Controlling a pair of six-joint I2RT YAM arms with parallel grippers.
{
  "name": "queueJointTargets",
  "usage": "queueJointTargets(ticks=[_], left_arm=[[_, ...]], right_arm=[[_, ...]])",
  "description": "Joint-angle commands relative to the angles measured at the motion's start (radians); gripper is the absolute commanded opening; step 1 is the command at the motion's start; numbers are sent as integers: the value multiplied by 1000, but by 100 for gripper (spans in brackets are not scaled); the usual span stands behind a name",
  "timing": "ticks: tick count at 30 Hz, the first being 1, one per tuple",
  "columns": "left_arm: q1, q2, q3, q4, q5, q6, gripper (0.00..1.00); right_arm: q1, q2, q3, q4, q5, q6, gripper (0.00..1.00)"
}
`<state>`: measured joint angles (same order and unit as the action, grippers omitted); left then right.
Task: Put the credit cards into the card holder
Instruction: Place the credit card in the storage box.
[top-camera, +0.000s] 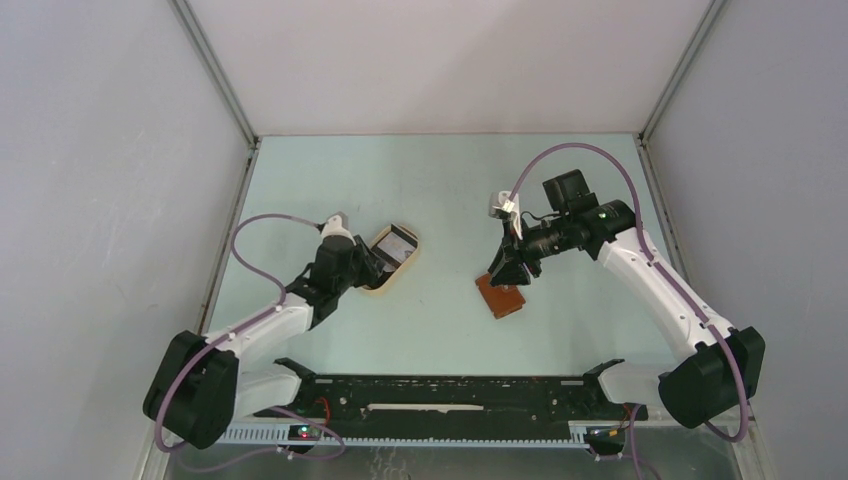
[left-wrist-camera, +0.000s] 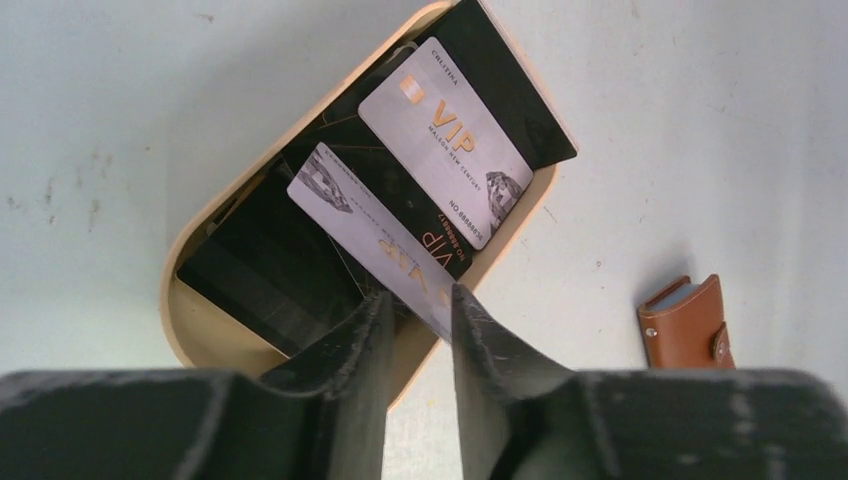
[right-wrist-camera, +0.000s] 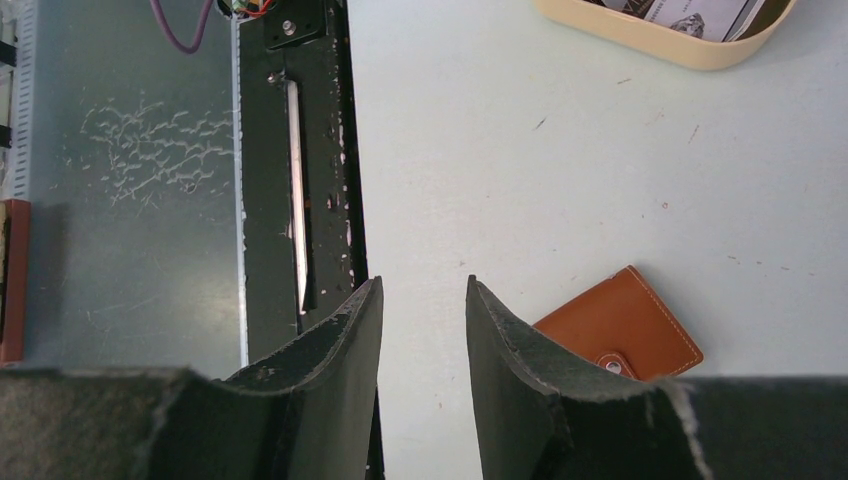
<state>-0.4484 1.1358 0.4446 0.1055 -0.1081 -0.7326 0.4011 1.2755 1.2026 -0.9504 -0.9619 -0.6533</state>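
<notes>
Top external view first: the oval tan tray (top-camera: 407, 268) sits at about 9 o'clock from the middle of the pale green table (top-camera: 440, 180). The brown card holder (top-camera: 502, 298) lies flat at about 4 o'clock from the middle, well apart from the tray.

The left gripper (top-camera: 368, 268) is at the tray's 8 o'clock end, reaching in over the rim. From the left wrist you can see the credit cards (left-wrist-camera: 300, 250) piled inside the tray. There are several black ones, and a pale VIP card (left-wrist-camera: 445, 145) lies face up toward the tray's 1 o'clock end. A silver card (left-wrist-camera: 370, 235) stands tilted on top of the pile. Its lower end runs down into the gap between the left fingers (left-wrist-camera: 350, 350), which stand only narrowly apart. I cannot tell whether either pad touches the card.

The right gripper (top-camera: 503, 272) hangs high over the card holder's 12 o'clock edge. In the right wrist view its jaws are moderately apart with nothing between them, only bare table below. The card holder lies closed at 4 o'clock of the fingertips, and its clasp tab (right-wrist-camera: 612, 366) peeks out beside the right-hand finger. The black base rail (right-wrist-camera: 300, 150) runs along at 10 o'clock.
</notes>
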Motion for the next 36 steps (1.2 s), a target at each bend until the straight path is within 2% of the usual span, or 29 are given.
queueJointTargets(ticks=[1,4,6,10,14,18,20,21,29,30,36], left_arm=[[16,1,102,-44,-17,29,38],[16,-35,142,-154,-74,60,45],[16,-80,166,-219,-116,85,47],[16,-200,199,-320,-130,135,53],[16,-327,205,-331,-18,168,63],[15,-436,208,-296,137,175,84],[16,-467,220,-282,208,178,97],[16,-479,228,-281,235,181,99],[16,-494,339,-366,369,195,100],[16,-495,350,-382,373,201,100],[16,-523,398,-481,343,241,100]], right_arm=[[-7,-2,2,-7,-11,-24,45],[-11,-4,2,-8,-10,-25,45],[-13,-7,2,-8,-7,-26,45],[-21,-21,2,-8,11,-30,45],[-31,-40,2,-9,24,-30,45],[-60,-85,-12,19,54,-8,46],[-79,-114,-23,36,71,8,49],[-94,-131,-25,45,79,18,52],[-245,-294,-76,140,115,111,90],[-268,-313,-79,154,116,134,97],[-370,-380,-81,236,138,362,100]])
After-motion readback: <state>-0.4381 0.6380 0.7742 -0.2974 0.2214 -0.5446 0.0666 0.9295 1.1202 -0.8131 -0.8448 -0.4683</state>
